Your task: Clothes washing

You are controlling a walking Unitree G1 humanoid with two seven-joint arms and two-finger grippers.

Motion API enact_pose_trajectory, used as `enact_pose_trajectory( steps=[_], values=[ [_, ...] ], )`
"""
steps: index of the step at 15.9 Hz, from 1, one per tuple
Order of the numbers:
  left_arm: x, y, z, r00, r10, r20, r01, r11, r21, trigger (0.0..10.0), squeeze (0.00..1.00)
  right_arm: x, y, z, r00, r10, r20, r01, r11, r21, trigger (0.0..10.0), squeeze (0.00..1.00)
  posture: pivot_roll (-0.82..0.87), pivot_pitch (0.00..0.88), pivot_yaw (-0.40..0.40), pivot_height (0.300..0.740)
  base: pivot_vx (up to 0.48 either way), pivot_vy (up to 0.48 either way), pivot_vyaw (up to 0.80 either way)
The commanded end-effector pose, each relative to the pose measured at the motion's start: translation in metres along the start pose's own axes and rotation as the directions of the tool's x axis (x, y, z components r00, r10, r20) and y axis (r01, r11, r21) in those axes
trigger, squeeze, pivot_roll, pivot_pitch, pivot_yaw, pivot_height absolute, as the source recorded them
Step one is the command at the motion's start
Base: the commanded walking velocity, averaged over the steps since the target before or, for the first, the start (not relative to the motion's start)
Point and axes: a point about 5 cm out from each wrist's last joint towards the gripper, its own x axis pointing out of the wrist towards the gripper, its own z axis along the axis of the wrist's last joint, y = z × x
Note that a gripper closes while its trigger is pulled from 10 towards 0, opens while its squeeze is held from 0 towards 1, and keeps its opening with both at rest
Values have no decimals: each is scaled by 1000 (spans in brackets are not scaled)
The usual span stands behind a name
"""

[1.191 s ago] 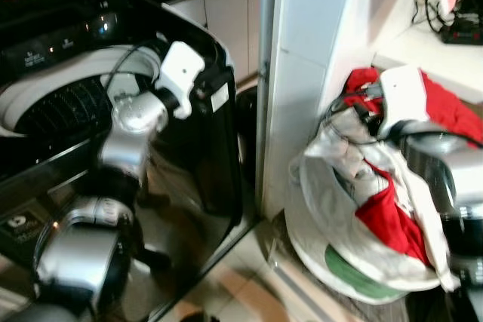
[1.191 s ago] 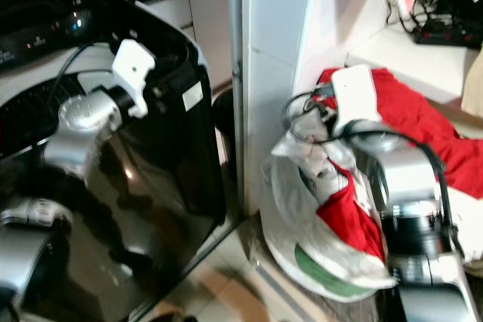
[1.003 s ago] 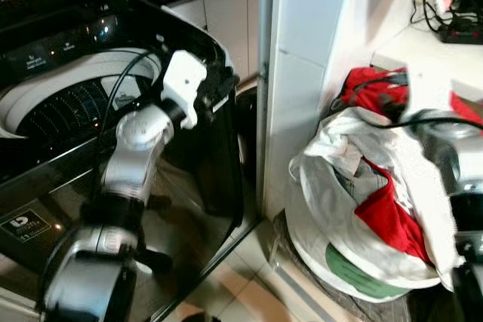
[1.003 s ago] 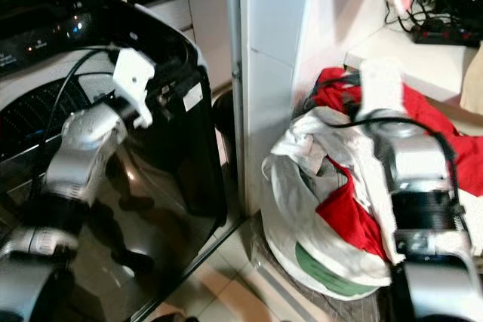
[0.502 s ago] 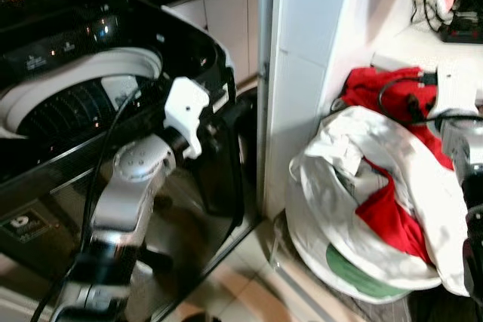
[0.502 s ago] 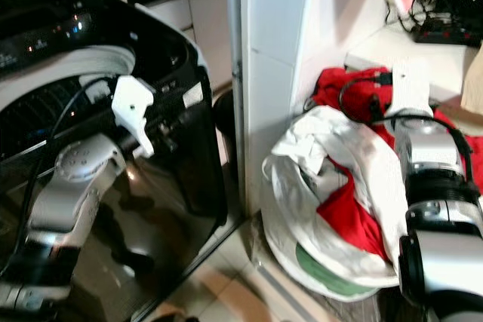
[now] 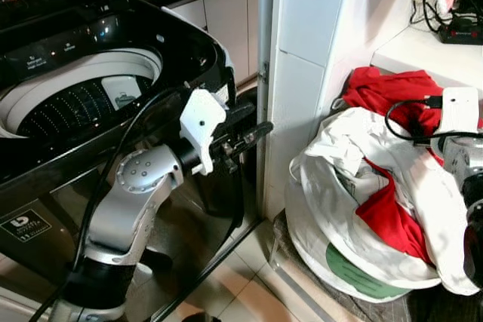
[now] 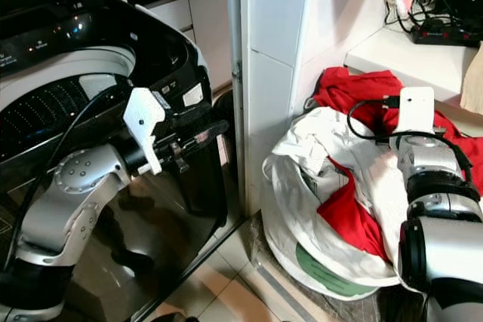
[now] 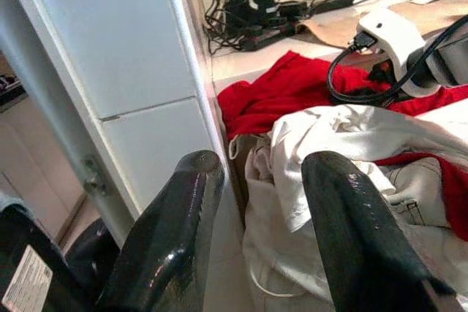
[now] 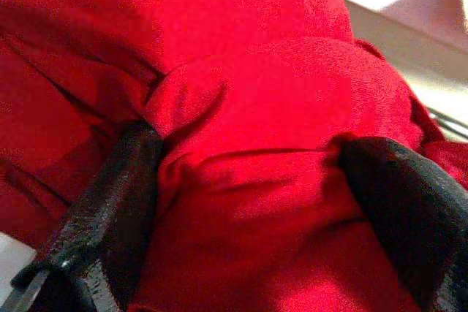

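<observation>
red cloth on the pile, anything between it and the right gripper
Nothing visible. The right gripper is already pressed into the red cloth garment, a bulge of fabric between its two black fingers, which look spread apart.

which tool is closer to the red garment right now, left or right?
Right. The right tool has its fingers pressed into the red garment, with a fold bunched between them. The left tool hangs open beside the washing machine, across the white wall corner from the laundry pile.

open washer (image 7: 75, 103), laundry pile (image 7: 377, 201), left arm (image 7: 143, 186)
</observation>
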Motion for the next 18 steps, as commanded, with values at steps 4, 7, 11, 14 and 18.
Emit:
enact_pose_trajectory(
  steps=[4, 7, 11, 14, 18],
  values=[
    [-3, -11, 6, 996, -84, 40, 86, 995, -47, 10000, 0, 1, -1, -9, 999, 25, -48, -23, 999, 37, 0, 0, -43, 0, 72, 740, 0, 0, 0],
    [-2, -15, 6, 994, -103, 47, 106, 993, -52, 10000, 0, 1, -1, -7, 999, 27, -38, -26, 999, 26, 0, 0, -46, 0, 73, 740, 0, 0, 0],
    [-3, -15, 4, 993, -108, 37, 110, 993, -53, 10000, 0, 1, 1, -5, 999, 42, -27, -41, 999, 34, 0, 0, -50, 0, 77, 740, 0, 0, 0],
    [-2, -15, 5, 994, -106, 37, 108, 993, -50, 10000, 0, 1, 2, -5, 999, 47, -23, -46, 998, 36, 0, 0, -51, 0, 76, 740, 0, 0, 0],
    [-3, -13, 5, 995, -98, 35, 100, 994, -46, 10000, 0, 1, 1, 3, 999, 49, 11, -49, 998, 46, 0, 0, -52, 0, 78, 740, 0, 0, 0]
  ],
)
